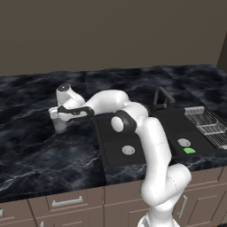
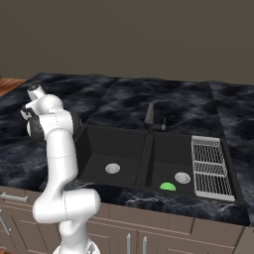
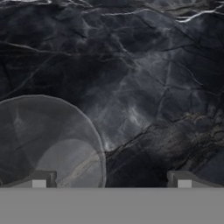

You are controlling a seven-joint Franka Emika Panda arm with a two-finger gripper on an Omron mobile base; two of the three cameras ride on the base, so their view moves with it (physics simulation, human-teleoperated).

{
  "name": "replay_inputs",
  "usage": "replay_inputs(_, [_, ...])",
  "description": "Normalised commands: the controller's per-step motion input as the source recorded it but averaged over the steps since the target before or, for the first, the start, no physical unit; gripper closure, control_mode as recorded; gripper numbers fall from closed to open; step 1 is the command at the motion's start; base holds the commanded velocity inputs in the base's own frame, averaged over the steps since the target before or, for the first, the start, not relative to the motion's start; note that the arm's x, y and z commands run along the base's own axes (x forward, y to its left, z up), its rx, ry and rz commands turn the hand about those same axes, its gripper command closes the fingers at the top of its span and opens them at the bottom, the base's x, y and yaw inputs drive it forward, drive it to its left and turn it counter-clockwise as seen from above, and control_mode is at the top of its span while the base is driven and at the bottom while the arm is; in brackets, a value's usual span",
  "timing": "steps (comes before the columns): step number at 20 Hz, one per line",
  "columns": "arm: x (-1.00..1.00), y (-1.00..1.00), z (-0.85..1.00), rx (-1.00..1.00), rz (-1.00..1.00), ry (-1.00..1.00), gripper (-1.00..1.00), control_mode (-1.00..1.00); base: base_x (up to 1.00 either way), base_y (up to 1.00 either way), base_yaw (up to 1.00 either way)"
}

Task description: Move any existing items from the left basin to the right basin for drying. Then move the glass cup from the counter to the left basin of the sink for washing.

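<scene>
A white robot arm reaches over the glossy black marble counter (image 1: 40, 150), left of the matte black two-basin sink (image 2: 94, 144). Its gripper (image 3: 111, 181), fingers spread wide and released, hangs above a small clear glass cup (image 3: 48, 144) standing on the counter. A bright green lump (image 2: 167, 187) lies in the sink's rack-side basin (image 2: 166, 163).

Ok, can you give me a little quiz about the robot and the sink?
1. True or false: the green lump lies in the basin next to the wire rack.
2. Where does the glass cup stand? A: in the sink. B: on the counter. C: on the wire rack.
3. Fill in: the hand above the glass cup is ___ (open or shut).
Key: 1 true; 2 B; 3 open.
</scene>
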Motion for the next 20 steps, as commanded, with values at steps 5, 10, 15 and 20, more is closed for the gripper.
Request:
replay_inputs(5, [0.00,0.00,-0.16,0.00,0.00,0.00,-1.00,-1.00,0.00,0.00,0.00])
replay_inputs(10, [0.00,0.00,-0.16,0.00,0.00,0.00,-1.00,-1.00,0.00,0.00,0.00])
replay_inputs(15, [0.00,0.00,-0.20,0.00,0.00,0.00,-1.00,-1.00,0.00,0.00,0.00])
replay_inputs(20, [0.00,0.00,-0.19,0.00,0.00,0.00,-1.00,-1.00,0.00,0.00,0.00])
